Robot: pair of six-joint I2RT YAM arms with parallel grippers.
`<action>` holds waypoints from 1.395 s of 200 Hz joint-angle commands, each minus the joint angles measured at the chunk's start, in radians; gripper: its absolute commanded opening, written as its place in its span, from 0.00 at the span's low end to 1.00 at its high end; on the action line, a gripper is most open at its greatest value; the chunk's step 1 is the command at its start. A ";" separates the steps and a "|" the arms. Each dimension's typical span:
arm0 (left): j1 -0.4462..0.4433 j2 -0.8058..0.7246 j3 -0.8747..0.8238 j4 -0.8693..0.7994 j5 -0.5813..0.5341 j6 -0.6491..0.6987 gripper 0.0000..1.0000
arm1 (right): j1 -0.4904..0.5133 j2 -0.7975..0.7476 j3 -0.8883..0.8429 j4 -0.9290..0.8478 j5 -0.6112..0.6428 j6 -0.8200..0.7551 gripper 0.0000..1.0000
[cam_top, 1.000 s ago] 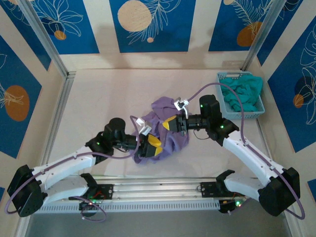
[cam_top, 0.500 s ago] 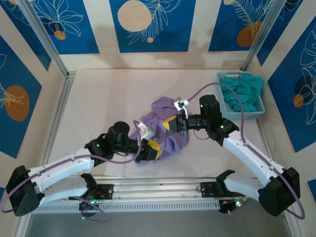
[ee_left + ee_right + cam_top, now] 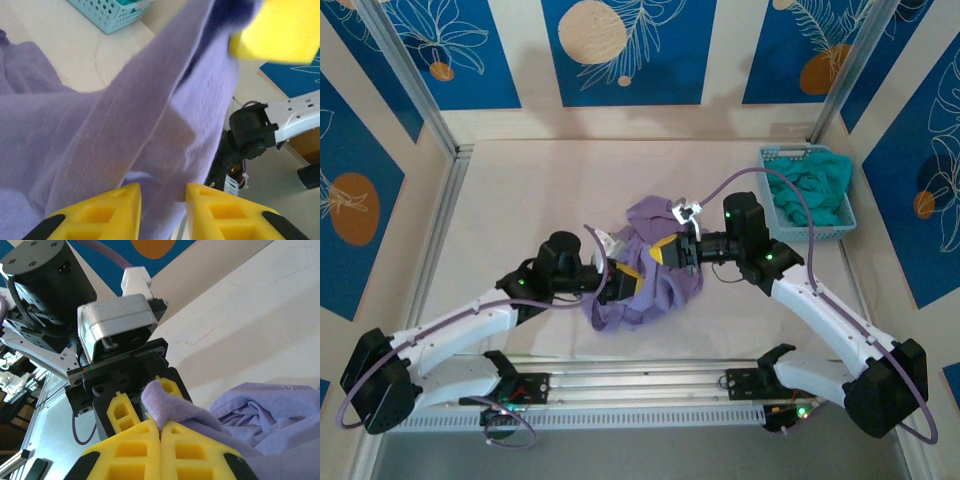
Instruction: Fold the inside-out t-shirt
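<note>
The inside-out t-shirt (image 3: 658, 288) is a bunched lavender heap at the table's middle, partly lifted between the two arms. My right gripper (image 3: 666, 250) is shut on a folded edge of the t-shirt (image 3: 260, 410), the cloth pinched where the yellow fingertips (image 3: 161, 427) meet. My left gripper (image 3: 620, 282) sits just left of it, pushed into the cloth. In the left wrist view a hanging stretch of the t-shirt (image 3: 150, 110) runs through the gap of my left gripper (image 3: 163, 192), whose jaws stand apart. Faint lettering shows on the cloth in the right wrist view.
A light blue basket (image 3: 815, 236) holding a teal garment (image 3: 810, 188) stands at the back right, and the basket (image 3: 107, 15) also appears in the left wrist view. Metal frame posts and patterned walls enclose the table. The arm bases and a rail line the near edge.
My left gripper has moved toward the back of the table, deeper into the cloth, and its jaws have narrowed. The right arm has held still with its grip.
</note>
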 commanded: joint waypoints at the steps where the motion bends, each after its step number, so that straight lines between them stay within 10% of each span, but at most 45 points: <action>1: 0.031 0.020 0.056 0.067 0.035 -0.032 0.30 | 0.006 -0.012 0.026 -0.023 -0.008 -0.027 0.00; 161: 0.061 0.066 0.118 0.075 0.048 0.002 0.45 | 0.012 -0.015 0.029 -0.031 -0.008 -0.034 0.00; 279: 0.064 0.016 0.098 -0.080 -0.039 0.124 0.27 | -0.008 -0.035 0.046 -0.030 -0.174 -0.061 0.00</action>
